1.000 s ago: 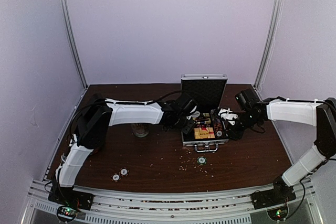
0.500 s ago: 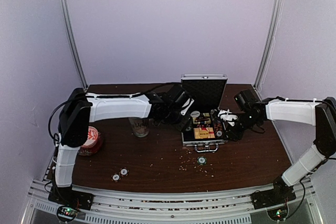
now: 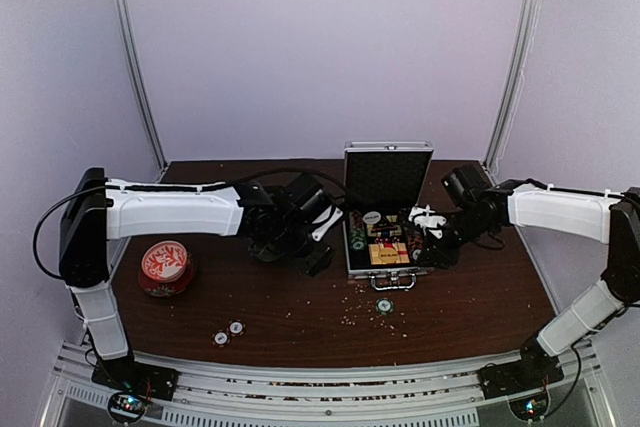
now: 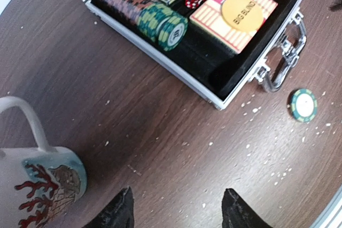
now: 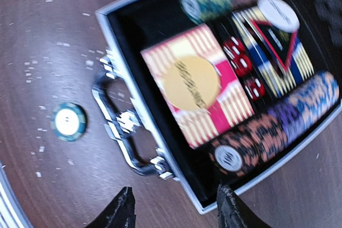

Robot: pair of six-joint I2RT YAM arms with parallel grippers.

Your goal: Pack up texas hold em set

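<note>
Briefcase (image 3: 388,177) between left tool (image 4: 179,209), right tool (image 5: 176,206)

You face a dark brown, wood-grain counter (image 3: 300,322) closed in by 3 plain, pale lilac walls: the back wall (image 3: 330,47), the left wall (image 3: 50,97) and the right wall (image 3: 590,77). A slim metal left post (image 3: 133,57) and a matching right post (image 3: 517,57) rise from the counter's far corners. A slotted aluminium rail (image 3: 330,367) runs along the near edge. Pale specks (image 3: 365,299) dot the wood, thickest right of centre. The light is soft and even, leaving a faint sheen on the counter.
</note>
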